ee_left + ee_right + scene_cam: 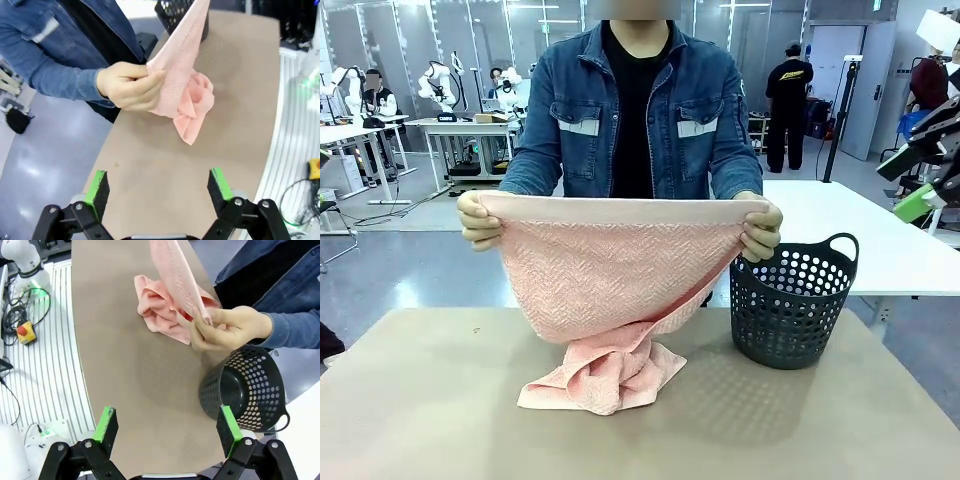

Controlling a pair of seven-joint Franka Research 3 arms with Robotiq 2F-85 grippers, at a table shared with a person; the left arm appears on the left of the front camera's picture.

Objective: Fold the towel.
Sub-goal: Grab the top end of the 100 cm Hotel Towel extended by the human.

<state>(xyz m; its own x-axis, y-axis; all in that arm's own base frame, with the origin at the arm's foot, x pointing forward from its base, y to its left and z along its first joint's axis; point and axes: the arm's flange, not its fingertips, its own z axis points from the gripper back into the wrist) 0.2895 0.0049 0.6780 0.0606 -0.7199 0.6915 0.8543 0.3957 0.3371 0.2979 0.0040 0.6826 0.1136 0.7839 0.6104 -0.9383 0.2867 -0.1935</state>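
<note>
A person at the far side holds the pale pink towel (610,275) up by its top edge, one hand (480,220) at each corner. Its lower part lies bunched on the brown table (430,400). In the left wrist view the towel (182,75) hangs from a hand (130,85), well beyond my left gripper (159,190), which is open with nothing between its green pads. In the right wrist view the towel (170,295) is also far ahead of my right gripper (167,426), open and empty above the table edge.
A dark perforated basket (790,305) with handles stands on the table to the right of the towel, seen close to the right gripper as the basket (245,387). A white table stands behind it. Cables and a red button (25,332) lie on the white slatted platform beside the table.
</note>
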